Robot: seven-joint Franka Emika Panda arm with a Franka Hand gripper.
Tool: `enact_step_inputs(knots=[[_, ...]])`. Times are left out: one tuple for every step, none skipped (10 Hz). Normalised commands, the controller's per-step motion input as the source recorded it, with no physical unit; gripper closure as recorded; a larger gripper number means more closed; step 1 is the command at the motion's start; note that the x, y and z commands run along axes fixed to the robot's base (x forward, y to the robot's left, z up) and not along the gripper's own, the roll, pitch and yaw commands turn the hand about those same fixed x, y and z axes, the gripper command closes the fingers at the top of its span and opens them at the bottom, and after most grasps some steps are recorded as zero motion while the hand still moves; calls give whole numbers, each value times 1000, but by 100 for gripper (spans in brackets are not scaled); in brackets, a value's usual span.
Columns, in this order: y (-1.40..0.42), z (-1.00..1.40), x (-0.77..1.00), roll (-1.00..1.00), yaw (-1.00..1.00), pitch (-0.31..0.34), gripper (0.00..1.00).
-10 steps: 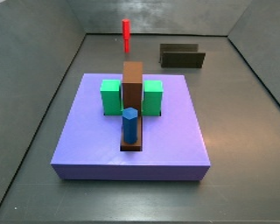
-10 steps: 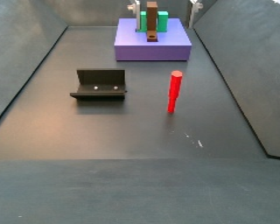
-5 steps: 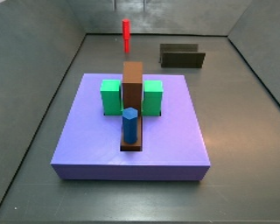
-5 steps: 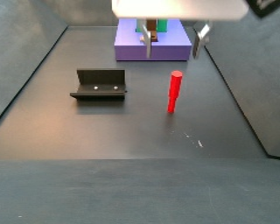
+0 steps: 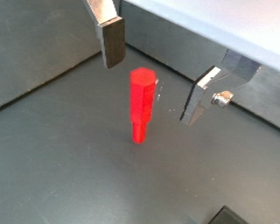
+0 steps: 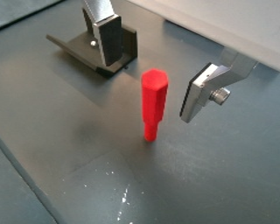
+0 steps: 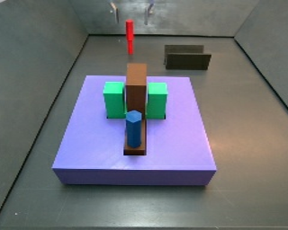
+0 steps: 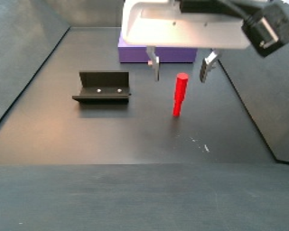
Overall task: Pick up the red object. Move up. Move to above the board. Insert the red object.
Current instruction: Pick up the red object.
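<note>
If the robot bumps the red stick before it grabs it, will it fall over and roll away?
Probably yes. The red object stands upright on one narrow end, tall and thin, so a sideways nudge could tip it. It looks faceted rather than round, so it may not roll far. It looks stiff. The open gripper sits above it, fingers on either side, not touching.
</note>
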Motion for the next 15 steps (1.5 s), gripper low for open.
enact_step_inputs(knots=[[0, -351, 0, -54, -97, -36, 0], [0, -314, 0, -54, -109, -24, 0], [0, -37, 0, 0, 0, 0, 0], [0, 0, 0, 0, 0, 0, 0], [0, 0, 0, 0, 0, 0, 100], [0, 0, 0, 0, 0, 0, 100], [0, 0, 0, 0, 0, 0, 100], [0, 0, 0, 0, 0, 0, 100], [0, 0, 0, 0, 0, 0, 100], [0, 0, 0, 0, 0, 0, 100], [0, 0, 0, 0, 0, 0, 100], [0, 0, 0, 0, 0, 0, 100], [0, 0, 0, 0, 0, 0, 100], [0, 0, 0, 0, 0, 0, 100], [0, 0, 0, 0, 0, 0, 100]])
